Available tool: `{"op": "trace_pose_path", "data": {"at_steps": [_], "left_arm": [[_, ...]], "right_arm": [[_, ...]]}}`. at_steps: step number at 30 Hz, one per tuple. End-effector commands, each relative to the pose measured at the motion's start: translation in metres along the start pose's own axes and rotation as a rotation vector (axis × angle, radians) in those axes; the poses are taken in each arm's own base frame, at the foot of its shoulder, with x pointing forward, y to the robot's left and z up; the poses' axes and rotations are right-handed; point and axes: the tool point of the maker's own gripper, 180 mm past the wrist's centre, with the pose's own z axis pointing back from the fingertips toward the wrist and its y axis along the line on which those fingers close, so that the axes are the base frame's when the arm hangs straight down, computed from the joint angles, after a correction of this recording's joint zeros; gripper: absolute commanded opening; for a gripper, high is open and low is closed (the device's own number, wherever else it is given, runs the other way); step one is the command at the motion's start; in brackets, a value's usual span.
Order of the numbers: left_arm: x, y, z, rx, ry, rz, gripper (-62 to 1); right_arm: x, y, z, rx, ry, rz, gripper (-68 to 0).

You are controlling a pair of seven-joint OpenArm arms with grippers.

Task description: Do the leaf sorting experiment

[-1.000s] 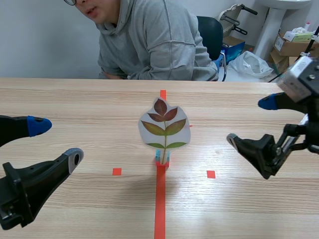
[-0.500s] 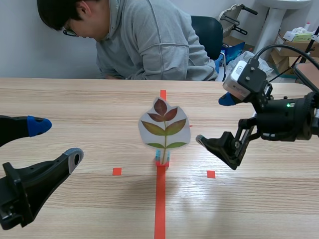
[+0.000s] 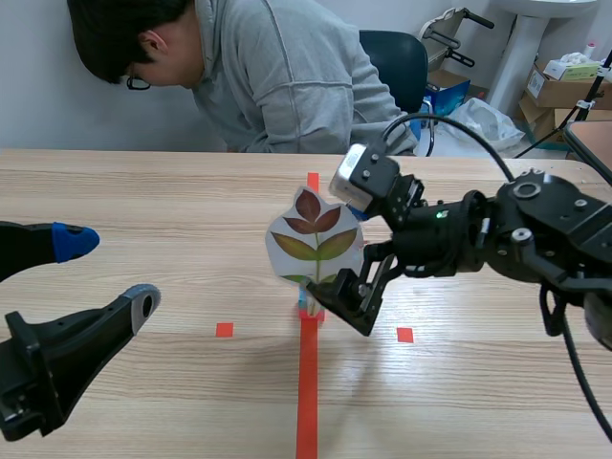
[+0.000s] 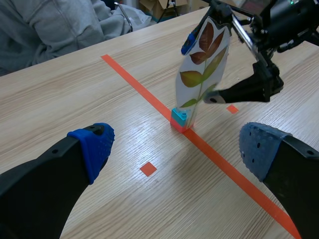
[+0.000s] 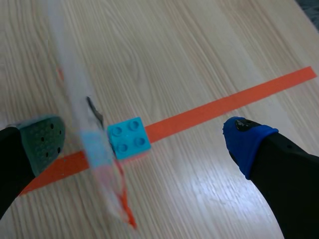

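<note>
You see the right gripper (image 3: 346,246) with fingers spread either side of the upright laminated leaf card (image 3: 311,244); your left gripper (image 3: 110,271) sits well apart, fingers parted.

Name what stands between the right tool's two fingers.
The leaf card, upright in its blue block, stands between the fingers of the open right tool; the right wrist view shows it.

Leaf card (image 3: 316,244) upright in block (image 5: 129,138), right end effector (image 3: 350,245) around it, person (image 3: 277,76) behind

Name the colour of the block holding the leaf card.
The block is light blue, clearest in right wrist view.
</note>
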Motion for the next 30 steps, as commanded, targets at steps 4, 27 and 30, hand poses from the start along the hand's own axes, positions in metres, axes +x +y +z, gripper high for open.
{"op": "trace_pose_path", "data": {"at_steps": [4, 27, 30], "left_arm": [[0.0106, -0.002, -0.0013, -0.006, -0.039, 0.003, -7.1], [0.0106, -0.002, -0.0013, -0.006, -0.039, 0.003, -7.1], [0.0106, -0.002, -0.0013, -0.006, -0.039, 0.003, -7.1]], "right_arm": [[0.0138, 0.0022, -0.0052, 0.013, -0.031, 0.03, 0.4], [0.0111, 0.0029, -0.0048, 0.016, -0.018, 0.032, 0.2], [0.0114, 0.0035, -0.0049, 0.02, -0.019, 0.033, 0.2]]}}
